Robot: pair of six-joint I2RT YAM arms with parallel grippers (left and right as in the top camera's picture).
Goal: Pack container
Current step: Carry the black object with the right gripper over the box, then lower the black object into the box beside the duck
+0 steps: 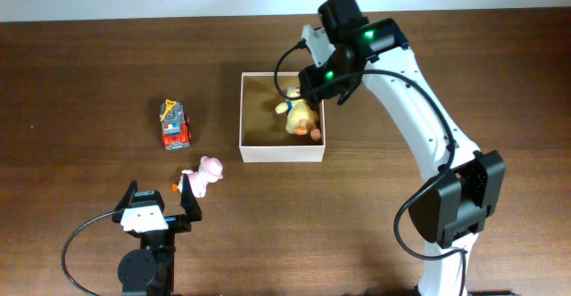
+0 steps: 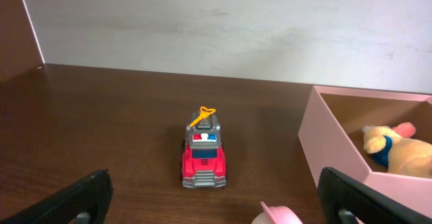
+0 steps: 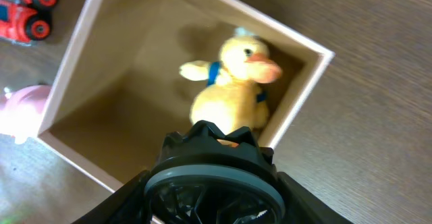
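Container [image 1: 282, 152] holds plush duck [image 1: 302, 116]; right gripper [image 1: 312, 82] above it, jaws can't be told; next, lower your wide-spread left gripper [image 1: 161, 200] onto pink plush toy [image 1: 204, 173].

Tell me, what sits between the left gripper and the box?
A small pink toy lies between the left gripper and the container, close to the gripper. The overhead view shows it; the left wrist view catches only its top.

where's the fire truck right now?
Overhead view: the fire truck stands on the table, image-left of the container and apart from it. The pink toy lies just below it in the image.
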